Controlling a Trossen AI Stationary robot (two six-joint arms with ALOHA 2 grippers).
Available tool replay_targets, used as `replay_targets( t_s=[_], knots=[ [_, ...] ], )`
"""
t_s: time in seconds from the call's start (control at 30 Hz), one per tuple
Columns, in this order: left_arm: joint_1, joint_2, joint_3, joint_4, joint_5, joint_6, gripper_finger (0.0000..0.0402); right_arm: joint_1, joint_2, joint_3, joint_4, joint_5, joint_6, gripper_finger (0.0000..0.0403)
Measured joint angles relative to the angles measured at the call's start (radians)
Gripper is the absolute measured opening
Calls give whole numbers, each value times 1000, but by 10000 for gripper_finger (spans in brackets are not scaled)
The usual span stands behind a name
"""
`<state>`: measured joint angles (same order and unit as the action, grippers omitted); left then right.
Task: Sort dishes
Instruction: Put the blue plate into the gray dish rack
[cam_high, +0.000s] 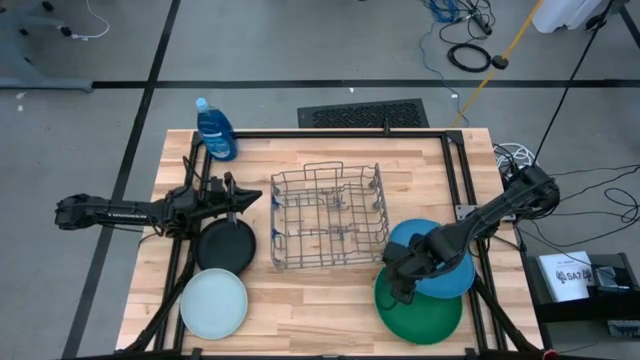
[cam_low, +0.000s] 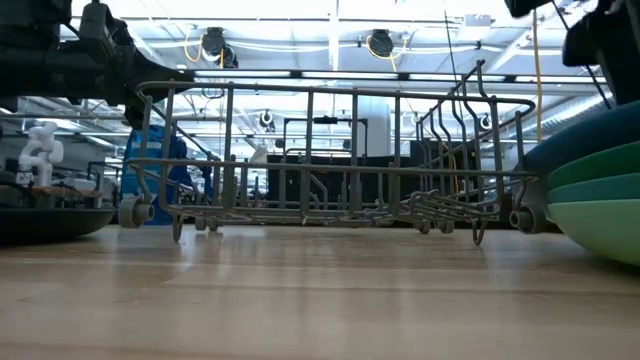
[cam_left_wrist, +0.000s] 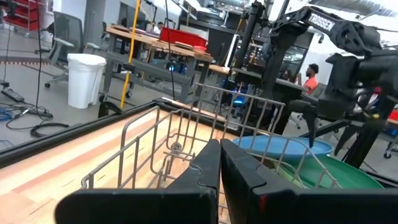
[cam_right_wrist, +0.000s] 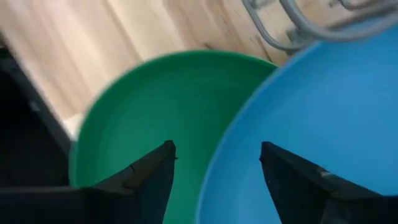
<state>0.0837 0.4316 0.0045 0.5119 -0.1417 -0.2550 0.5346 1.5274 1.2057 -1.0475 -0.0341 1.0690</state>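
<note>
- Nearest the front edge of the tabletop (cam_high: 300, 310) lie the pale blue-white plate (cam_high: 213, 303) on the left and the dark green plate (cam_high: 415, 310) on the right — both flat on the wood, neither in the rack.
- The large blue plate (cam_high: 445, 262) rests overlapping the green one's far rim; the low view hints at a lighter green plate sandwiched there, though I cannot be sure.
- The right claw (cam_high: 400, 283) hovers over the seam between blue and green, its fingers spread and holding nothing.
- The black plate (cam_high: 225, 245) sits just behind the pale one; the left claw (cam_high: 250, 200) hangs beyond it, pressed together and empty.
- The wire rack (cam_high: 330, 217) between the arms holds no dish.
- By my reading the sorting has barely begun — every plate remains to be placed.
</note>
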Motion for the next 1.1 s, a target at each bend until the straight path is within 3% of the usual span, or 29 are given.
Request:
replay_targets(
  t_s=[0.2,0.6,0.73,0.9,1.1],
  knots=[
    [0,0,0,2,0,0,13,0,73,1,-111,6,48,227],
    [0,0,0,3,0,0,13,0,184,1,-89,1,42,188],
    [0,0,0,3,0,0,13,0,205,6,-85,-8,51,137],
    [0,0,0,3,0,0,13,3,196,7,-83,-5,84,28],
    [0,0,0,3,0,0,13,7,185,82,-186,10,80,12]
  ],
)
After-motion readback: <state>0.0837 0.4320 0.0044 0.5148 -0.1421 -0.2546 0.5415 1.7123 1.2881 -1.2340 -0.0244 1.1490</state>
